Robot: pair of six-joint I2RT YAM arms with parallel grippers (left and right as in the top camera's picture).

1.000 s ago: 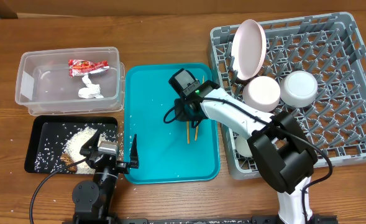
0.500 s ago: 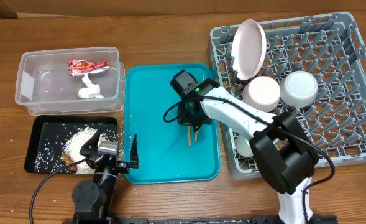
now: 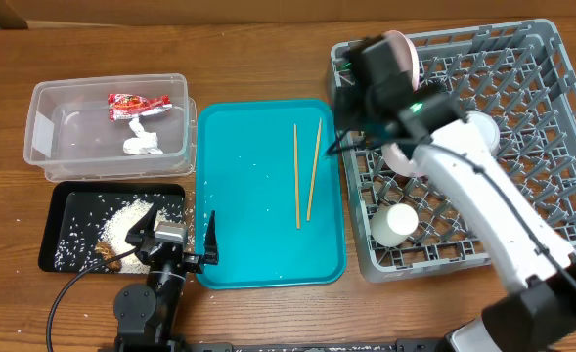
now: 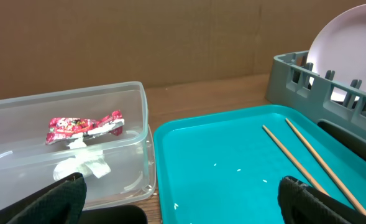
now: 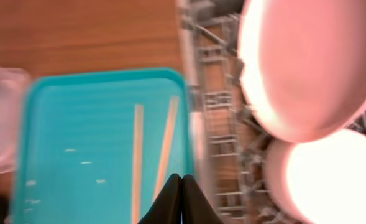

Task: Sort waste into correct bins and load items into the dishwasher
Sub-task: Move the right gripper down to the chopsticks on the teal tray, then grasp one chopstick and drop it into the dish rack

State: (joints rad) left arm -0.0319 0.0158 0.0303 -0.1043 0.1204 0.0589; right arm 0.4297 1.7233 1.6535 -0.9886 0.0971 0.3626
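Note:
Two wooden chopsticks lie side by side on the teal tray. They also show in the left wrist view and the right wrist view. My right gripper is shut and empty above the left edge of the grey rack, beside the pale pink plate; its fingertips are pressed together. The rack holds the plate, two bowls and a cup. My left gripper is open and empty at the tray's front left.
The clear tub holds the red sachet and the white napkin. The black tray holds rice and brown scraps. A few rice grains lie on the teal tray.
My right arm has lifted off the chopsticks and swung back and right to the rack's left edge. The chopsticks stay on the teal tray, now uncovered. The left arm has not moved.

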